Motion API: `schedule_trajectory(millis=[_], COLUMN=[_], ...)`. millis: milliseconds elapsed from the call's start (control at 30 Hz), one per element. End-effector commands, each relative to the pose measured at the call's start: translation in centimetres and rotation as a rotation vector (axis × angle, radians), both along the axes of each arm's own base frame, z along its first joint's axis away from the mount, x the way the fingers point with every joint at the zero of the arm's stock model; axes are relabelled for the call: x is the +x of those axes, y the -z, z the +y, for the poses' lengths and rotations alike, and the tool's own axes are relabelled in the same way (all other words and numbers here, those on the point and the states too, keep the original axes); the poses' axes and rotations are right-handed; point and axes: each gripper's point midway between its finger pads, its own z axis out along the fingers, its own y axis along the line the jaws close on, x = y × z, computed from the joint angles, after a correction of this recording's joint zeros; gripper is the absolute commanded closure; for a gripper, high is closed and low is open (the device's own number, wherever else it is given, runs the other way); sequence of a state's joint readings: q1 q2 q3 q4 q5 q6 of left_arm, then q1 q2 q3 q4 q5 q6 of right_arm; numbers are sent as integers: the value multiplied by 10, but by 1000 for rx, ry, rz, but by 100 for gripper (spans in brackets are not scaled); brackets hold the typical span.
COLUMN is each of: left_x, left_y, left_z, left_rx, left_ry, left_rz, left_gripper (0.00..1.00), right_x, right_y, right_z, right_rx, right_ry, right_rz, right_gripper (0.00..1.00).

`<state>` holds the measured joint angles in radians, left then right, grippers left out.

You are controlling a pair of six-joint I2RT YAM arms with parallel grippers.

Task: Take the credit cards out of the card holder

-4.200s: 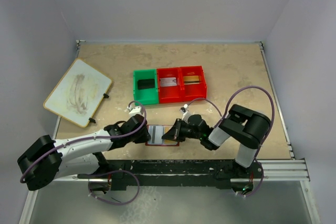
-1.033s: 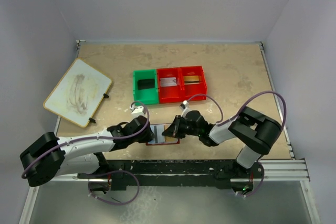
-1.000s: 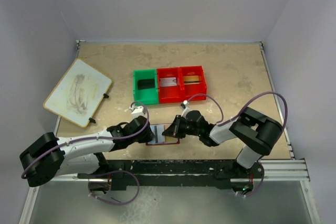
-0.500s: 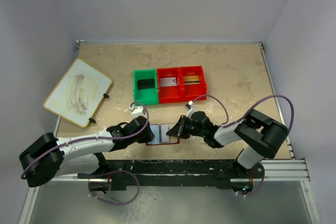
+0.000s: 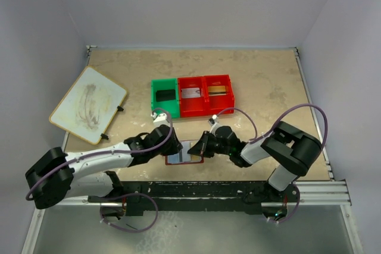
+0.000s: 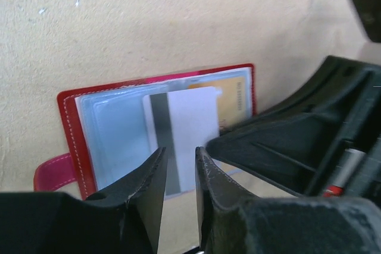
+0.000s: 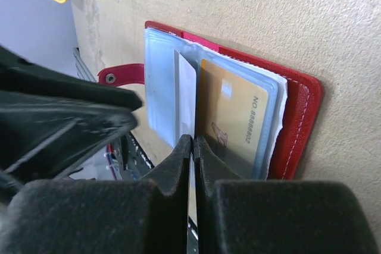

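The left gripper comes in from the left with its 2 black fingers standing a narrow slot apart, closed on nothing. Seen through that slot is the near end of the pale striped card (a thin, flat plastic rectangle with 1 dark band down its length). The card's long axis runs straight into the slot. Its far end sits among the blue-clear plastic sleeves of the dark-red folding card holder. The holder lies open and flat on the beige table, close to the near edge and between the 2 grippers, with its small red tab toward the left arm.

A gold-brown card sits fully inside a sleeve on the right half of the holder.

From the right, the right gripper has its fingers pressed together, with a white sliver running between them. This looks like a pinch on 1 long side of the pale striped card, tilting it up off the sleeves.

The card's free short end points at the near edge of the table. A pull would probably have to follow the long axis, with the holder kept flat.
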<state>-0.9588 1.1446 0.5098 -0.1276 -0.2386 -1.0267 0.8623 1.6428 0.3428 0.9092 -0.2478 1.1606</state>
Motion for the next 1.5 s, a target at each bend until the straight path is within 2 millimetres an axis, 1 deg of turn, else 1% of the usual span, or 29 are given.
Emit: schedule_trajectory(millis=[0,133,233,300,400,500,633,700,767,933,1167,1400,1467], left_x=[-4,-12,-15,-18,-21,-23,-23,-23,-23,-22,-21,-19,-19], left_y=[21,38,45,49,54,57,58,57,56,55,54,50,50], left_z=[-4,5,11,14,18,20,20,20,20,23,30,30,31], left_rx=[48,98,121,133,146,152,154,153,151,154,189,183,185], left_ry=[25,30,29,30,32,32,33,34,31,23,7,-2,-3], left_rz=[34,64,75,82,91,95,97,93,91,85,79,68,69], left_gripper=[78,84,86,87,88,89,90,90,90,91,91,91,91], right_x=[-1,-4,-4,-4,-2,-1,3,2,1,1,4,4,4], right_y=[0,-1,-4,-5,-11,-12,-14,-13,-12,-14,-12,-22,-22], right_z=[-3,-5,-3,-1,4,9,14,15,17,14,-3,-10,-13], right_rx=[14,36,47,54,72,75,89,89,92,90,17,-25,-49], right_ry=[4,8,-1,-9,-30,-48,-54,-64,-72,-56,-2,-9,-4], right_rz=[-8,-10,-18,-26,-48,-55,-72,-62,-57,-58,-72,-105,-107], right_gripper=[95,93,93,88,84,80,79,79,81,100,100,100,100])
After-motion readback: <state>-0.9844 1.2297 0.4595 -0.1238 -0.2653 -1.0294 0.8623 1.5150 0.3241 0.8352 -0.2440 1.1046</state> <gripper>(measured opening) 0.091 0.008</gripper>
